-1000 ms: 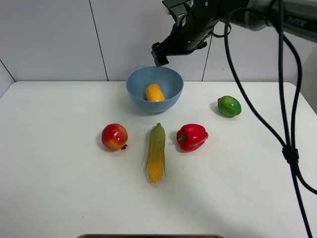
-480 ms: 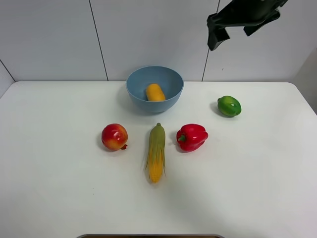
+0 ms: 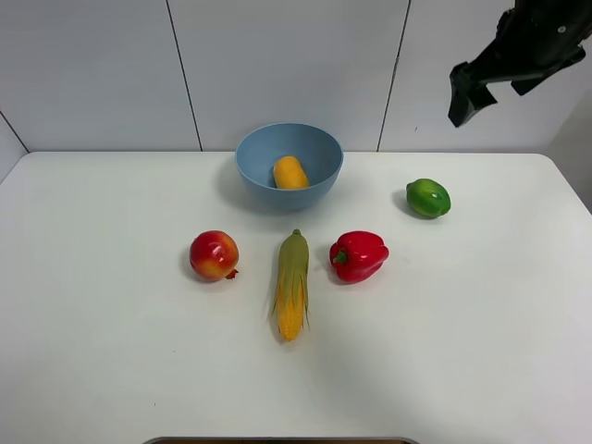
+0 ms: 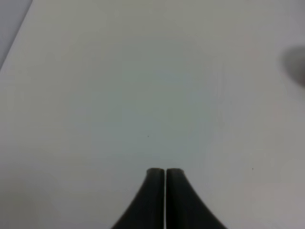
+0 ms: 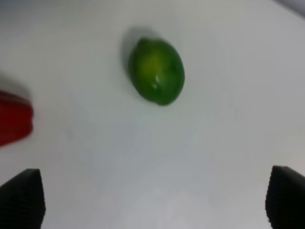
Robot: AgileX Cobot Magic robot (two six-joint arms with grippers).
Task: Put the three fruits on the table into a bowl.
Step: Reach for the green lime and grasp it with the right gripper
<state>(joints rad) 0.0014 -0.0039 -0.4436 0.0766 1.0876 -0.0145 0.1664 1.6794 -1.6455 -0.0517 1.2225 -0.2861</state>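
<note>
One of three fruits is done: the mango (image 3: 289, 172) lies in the light-blue bowl (image 3: 252, 168), while the green fruit (image 5: 156, 70) and the pomegranate (image 3: 214, 255) sit out on the white surface (image 3: 92, 370), so you have two left. Leave the one corn cob (image 3: 292, 284) and the one red bell pepper (image 3: 358, 255) alone. Your right gripper (image 5: 152, 200) hangs above the surface facing the green fruit, jaws wide and empty; the left gripper (image 4: 165, 174), in a blurry view, seems to have its jaws pressed together on nothing.
</note>
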